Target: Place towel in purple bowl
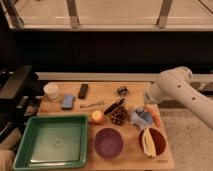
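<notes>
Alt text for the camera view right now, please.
The robot's hand is above the bluish towel on the wooden table, beyond and to the picture's right of the empty purple bowl. A green tray lies front left.

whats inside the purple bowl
The round purple bowl shows only its bare inside. The crumpled blue-grey towel lies outside it, to the upper right, with the hand above it.

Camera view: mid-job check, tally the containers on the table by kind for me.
Bowls: 2 (purple bowl, brown bowl)
Trays: 1 (green tray)
Cups: 1 (white cup)
Total: 4
The gripper is above the towel, behind the brown bowl.
</notes>
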Controlling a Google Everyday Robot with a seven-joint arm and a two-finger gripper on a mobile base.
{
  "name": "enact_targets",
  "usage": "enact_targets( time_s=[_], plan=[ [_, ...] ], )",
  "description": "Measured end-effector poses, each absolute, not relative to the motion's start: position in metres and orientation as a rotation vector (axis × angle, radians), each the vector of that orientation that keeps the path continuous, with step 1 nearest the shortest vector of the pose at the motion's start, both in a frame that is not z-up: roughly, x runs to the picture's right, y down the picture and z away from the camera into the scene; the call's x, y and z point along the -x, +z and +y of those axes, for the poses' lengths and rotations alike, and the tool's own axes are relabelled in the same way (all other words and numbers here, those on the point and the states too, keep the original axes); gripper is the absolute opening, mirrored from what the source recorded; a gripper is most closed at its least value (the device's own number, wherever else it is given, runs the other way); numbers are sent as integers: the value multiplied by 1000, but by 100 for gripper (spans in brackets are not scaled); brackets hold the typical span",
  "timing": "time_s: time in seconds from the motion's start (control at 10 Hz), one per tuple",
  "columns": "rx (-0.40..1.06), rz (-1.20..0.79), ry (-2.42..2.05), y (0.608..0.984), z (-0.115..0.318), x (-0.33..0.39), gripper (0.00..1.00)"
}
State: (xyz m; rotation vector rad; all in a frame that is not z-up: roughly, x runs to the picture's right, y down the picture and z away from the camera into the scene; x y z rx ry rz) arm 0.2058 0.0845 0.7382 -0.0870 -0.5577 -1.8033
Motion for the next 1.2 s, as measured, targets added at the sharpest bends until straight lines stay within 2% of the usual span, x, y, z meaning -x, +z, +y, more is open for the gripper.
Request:
enact_targets(
  time_s=[0.6, 0.9, 1.0, 1.2],
  plan=[
    [93, -628, -1800, 774, 121, -176, 62],
    [98, -658, -1788, 789, 126, -176, 62],
    [101, -667, -1789, 792, 127, -175, 58],
    [112, -694, -1792, 800, 132, -171, 39]
  ],
)
